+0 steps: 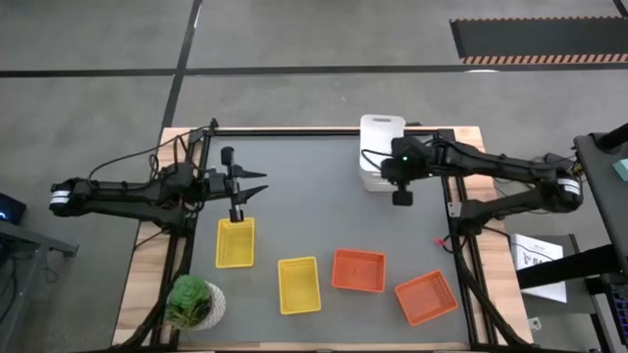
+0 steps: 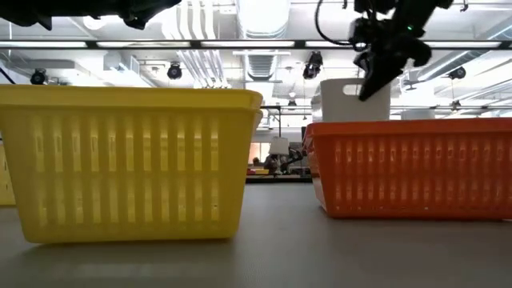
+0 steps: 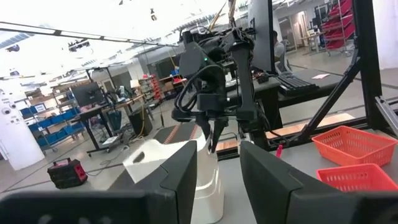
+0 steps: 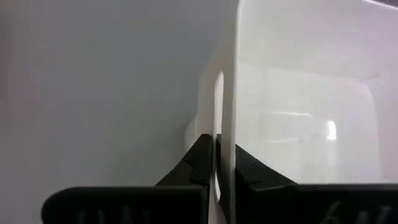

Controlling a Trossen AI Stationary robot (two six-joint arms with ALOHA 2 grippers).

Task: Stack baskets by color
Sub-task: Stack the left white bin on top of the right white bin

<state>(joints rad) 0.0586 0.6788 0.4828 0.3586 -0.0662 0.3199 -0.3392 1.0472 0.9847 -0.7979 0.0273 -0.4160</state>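
Observation:
White baskets [image 1: 381, 147] stand at the table's far edge, right of the middle. My right gripper [image 1: 391, 181] is shut on the top white basket [image 3: 161, 163], which tilts over another white basket [image 3: 210, 193] beneath it. Two yellow baskets [image 1: 235, 242] [image 1: 298, 284] and two orange baskets [image 1: 358, 270] [image 1: 426, 297] lie flat on the mat toward the near edge. My left gripper [image 1: 257, 188] hovers open over the mat at the left, just beyond the left yellow basket, with nothing between its fingers. My right gripper pinches the top white basket's end wall [image 4: 225, 124] beside its hand slot, with one finger [image 4: 198, 163] outside the wall and one [image 4: 252, 169] inside. The fingers slant down from the table's right side. The basket hangs tilted over the white basket below it.
A green potted plant [image 1: 193, 302] stands at the near left corner. The mat's middle, between the two arms, is bare. In the low view a yellow basket [image 2: 128, 160] and an orange basket [image 2: 412, 168] stand close to the camera, in front of the white ones.

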